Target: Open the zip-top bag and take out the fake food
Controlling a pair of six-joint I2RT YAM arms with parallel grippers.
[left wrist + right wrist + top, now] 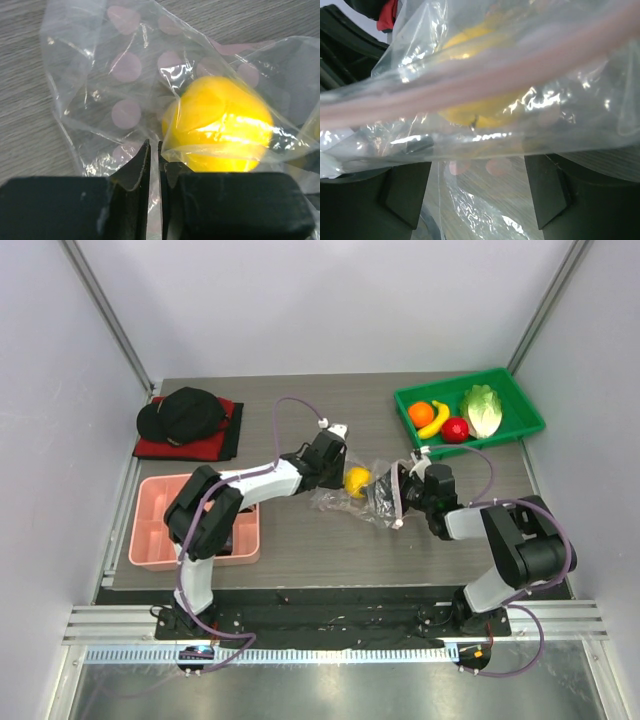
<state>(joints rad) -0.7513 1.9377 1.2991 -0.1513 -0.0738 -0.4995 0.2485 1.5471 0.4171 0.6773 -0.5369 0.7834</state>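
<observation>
- Clear dotted plastic of the zip-top bag (pixel 330 502) is lying mid-table between our two arms. We are pinching a fold of its film in the left gripper (pixel 154 162), whose jaws are pressed together on the plastic just beside the yellow lemon (pixel 220 125).
- We are reading that pinch as an anchor, pinning this end down so the bag cannot slide while the other end is worked.
- Our right gripper (pixel 477 197) is reaching through the bag's mouth with its fingers spread wide. The pink zip strip (pixel 520 65) is crossing the view above them, and film is draping between them, clamped by neither as far as we can tell.
- The lemon is sitting inside the bag, and it is the only fake food we are seeing in there.
- The orange (pixel 421 413), banana (pixel 437 421), red fruit (pixel 455 429) and cabbage (pixel 482 408) are resting in the green bin (pixel 448 381) at the far right, which we are taking for the drop-off place.
- We are finding no brand, label or readable writing anywhere; the bag is carrying only faint pink dots.
</observation>
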